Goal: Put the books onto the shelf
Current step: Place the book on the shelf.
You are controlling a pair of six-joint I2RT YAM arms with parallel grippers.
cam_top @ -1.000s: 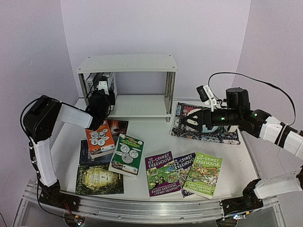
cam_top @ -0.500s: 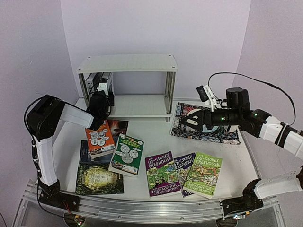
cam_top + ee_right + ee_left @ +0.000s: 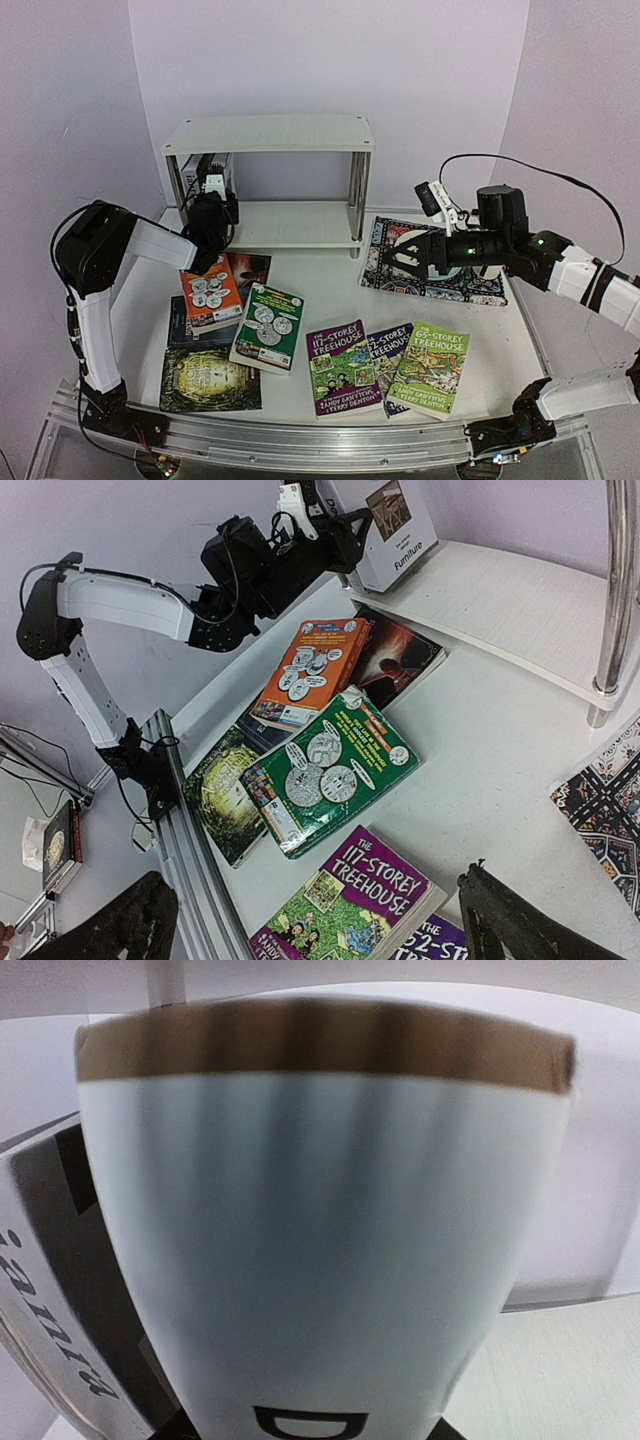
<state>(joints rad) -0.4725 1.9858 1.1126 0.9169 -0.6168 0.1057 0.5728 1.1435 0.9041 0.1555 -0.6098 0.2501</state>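
— Fingers first: how did yours stand?

— My left gripper (image 3: pixel 213 190) was clamped on a thick white hardback (image 3: pixel 320 1240), which it held upright at the left end of the shelf's (image 3: pixel 268 133) lower board. From my left wrist its spine filled nearly the whole view, with a brown band along the top. Whether it rested on the board I could not tell. A second white book (image 3: pixel 395 525) stood just beside it on that board.

— And the right?

— My right gripper (image 3: pixel 400 257) hung with its fingers spread wide and nothing between them. It was above the near-left part of the patterned mat (image 3: pixel 480 285), to the right of the shelf.

— Where were the other books?

— They lay flat on the table (image 3: pixel 320 290) in front of the shelf. An orange paperback (image 3: pixel 211 292) lay over a reddish dark book (image 3: pixel 250 268) and a dark blue book (image 3: pixel 178 325). A green paperback (image 3: pixel 268 327) lay just beside the orange one, its near corner over a murky green book (image 3: pixel 210 378). Further right, three overlapped in a row: a purple Treehouse paperback (image 3: pixel 343 367), a blue Treehouse paperback (image 3: pixel 388 345) and a green Treehouse paperback (image 3: pixel 430 368).
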